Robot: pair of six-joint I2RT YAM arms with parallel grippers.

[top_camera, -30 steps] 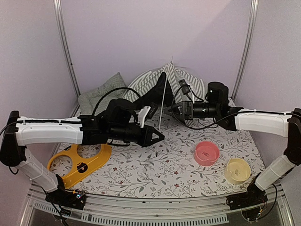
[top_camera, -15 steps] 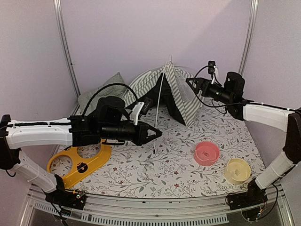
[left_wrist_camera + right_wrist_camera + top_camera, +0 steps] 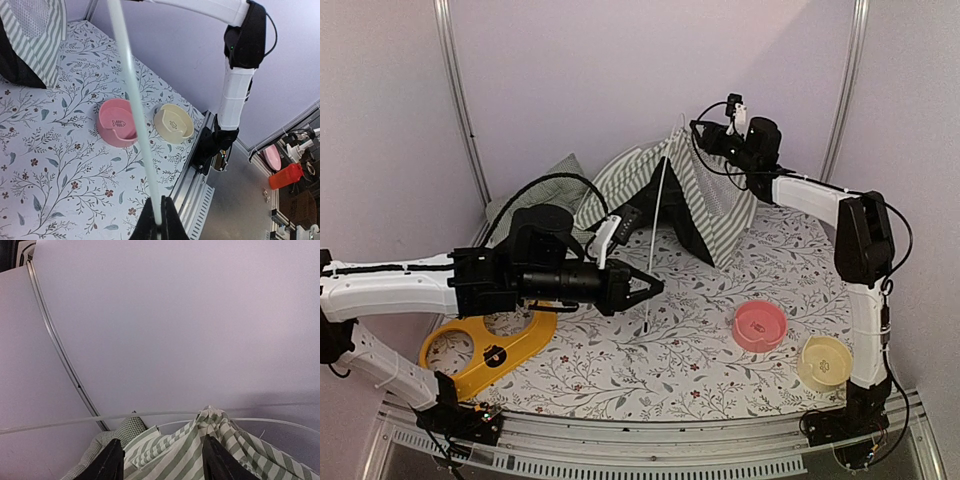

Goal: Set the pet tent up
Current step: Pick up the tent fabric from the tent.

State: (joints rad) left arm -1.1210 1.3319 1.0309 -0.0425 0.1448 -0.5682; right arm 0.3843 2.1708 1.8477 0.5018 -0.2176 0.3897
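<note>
Striped green-and-white fabric of the pet tent (image 3: 715, 200) stands well beyond the left gripper (image 3: 658, 288), its bunched peak just beyond the parted jaws of the right gripper (image 3: 698, 127). The left jaws are clenched on a thin white pole (image 3: 659, 235).

The pet tent's (image 3: 216, 424) bunched striped peak rises just ahead of the right gripper's (image 3: 161, 440) spread fingers. Its thin poles (image 3: 75, 421) arc sideways, and a checked cushion (image 3: 127, 432) lies just left.
</note>
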